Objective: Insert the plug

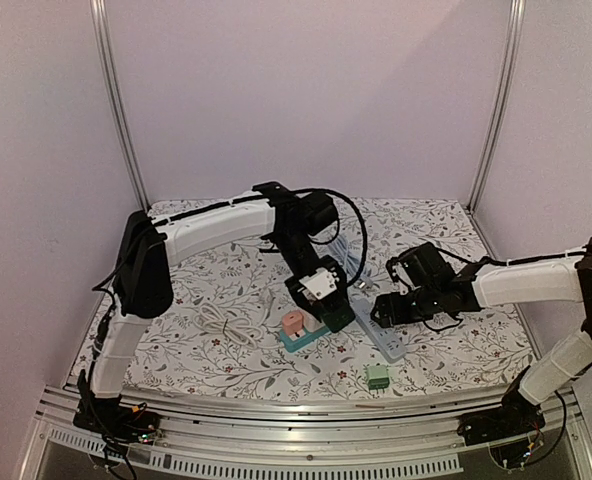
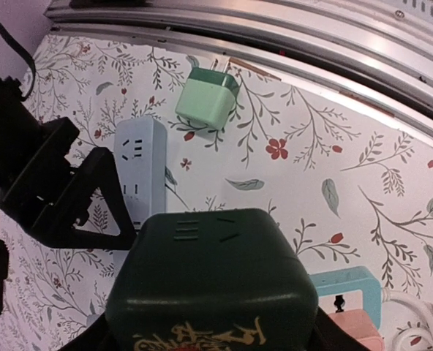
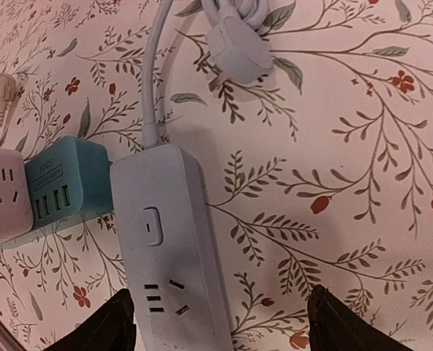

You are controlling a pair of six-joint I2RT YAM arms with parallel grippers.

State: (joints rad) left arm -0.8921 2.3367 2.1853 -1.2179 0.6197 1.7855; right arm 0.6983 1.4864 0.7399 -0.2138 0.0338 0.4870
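- A white cord (image 1: 221,325) lies in a loose pile on the worktop (image 1: 456,340), away from the job.
- A pink cube (image 1: 293,323) sits right against a blue block (image 1: 306,340), just beside the left hand. They look like spare things.
- The left hand (image 1: 328,305) pinches the dark green plug (image 2: 213,281) from both sides. It holds the plug up off the worktop, near the power strip (image 3: 172,234). I cannot see the pins. I think the plug is held there so it can be lined up with the holes.
- The power strip lies flat with its holes facing up, so a plug can go in from above.
- The right hand (image 1: 383,307) is spread, with one finger (image 3: 110,325) on each side of the strip. It seems ready to keep the strip from sliding. I cannot tell if it touches the strip.
- A light green plug (image 2: 205,99) lies alone near the front rail.
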